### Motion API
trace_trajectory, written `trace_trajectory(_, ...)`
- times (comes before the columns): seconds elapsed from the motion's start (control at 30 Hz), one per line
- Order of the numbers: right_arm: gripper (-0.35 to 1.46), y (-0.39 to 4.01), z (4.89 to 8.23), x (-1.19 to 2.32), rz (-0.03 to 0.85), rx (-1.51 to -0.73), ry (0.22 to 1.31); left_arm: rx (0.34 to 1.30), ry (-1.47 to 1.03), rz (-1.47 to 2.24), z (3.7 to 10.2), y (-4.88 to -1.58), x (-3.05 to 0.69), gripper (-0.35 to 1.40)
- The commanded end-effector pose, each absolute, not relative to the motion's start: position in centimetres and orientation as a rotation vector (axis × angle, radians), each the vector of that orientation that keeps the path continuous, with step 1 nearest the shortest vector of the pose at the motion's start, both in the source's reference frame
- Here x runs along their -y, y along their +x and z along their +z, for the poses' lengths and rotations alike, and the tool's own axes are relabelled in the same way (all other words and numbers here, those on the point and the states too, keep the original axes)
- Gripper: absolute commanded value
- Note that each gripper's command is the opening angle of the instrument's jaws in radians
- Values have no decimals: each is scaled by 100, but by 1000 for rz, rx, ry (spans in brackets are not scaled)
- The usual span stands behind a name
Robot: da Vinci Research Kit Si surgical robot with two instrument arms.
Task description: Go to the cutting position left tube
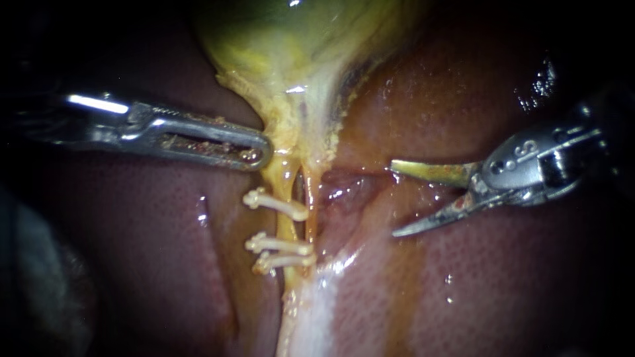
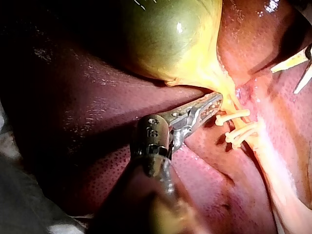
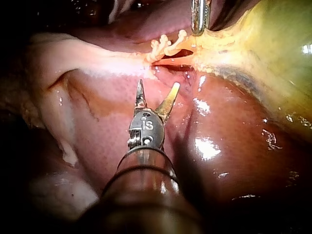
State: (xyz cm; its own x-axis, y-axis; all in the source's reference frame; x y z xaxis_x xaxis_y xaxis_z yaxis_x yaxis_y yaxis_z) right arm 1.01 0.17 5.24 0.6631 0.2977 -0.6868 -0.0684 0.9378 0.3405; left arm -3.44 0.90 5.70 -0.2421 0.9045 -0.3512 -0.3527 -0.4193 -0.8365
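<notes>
Endoscope view: right instrument (image 1: pixel 393 198) hangs right of the clipped left tube (image 1: pixel 286 228).
Its jaws gape, empty; left instrument (image 1: pixel 264 151) jaws clamp the gallbladder (image 1: pixel 278 39) at its lower edge.

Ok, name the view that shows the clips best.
The endoscope view: all three clips lie separate along the tube. The left wrist view shows them smaller, bunched; the right wrist view, a distant cluster.
</notes>
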Motion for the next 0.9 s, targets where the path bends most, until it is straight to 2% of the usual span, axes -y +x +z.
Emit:
trace_trajectory(0.03, 145, 101, 524, -17, 209, -824, 302, 792, -1082, 1795, 569, -343, -90, -35)
trace_trajectory(0.43, 145, 104, 524, -15, 200, -824, 321, 796, -1074, 1784, 527, -305, -102, -35)
trace_trajectory(0.67, 143, 127, 518, -6, 189, -879, 375, 791, -1073, 1782, 525, -305, -101, -35)
trace_trajectory(0.9, 141, 158, 523, 9, 232, -893, 475, 791, -1073, 1782, 525, -306, -101, -35)
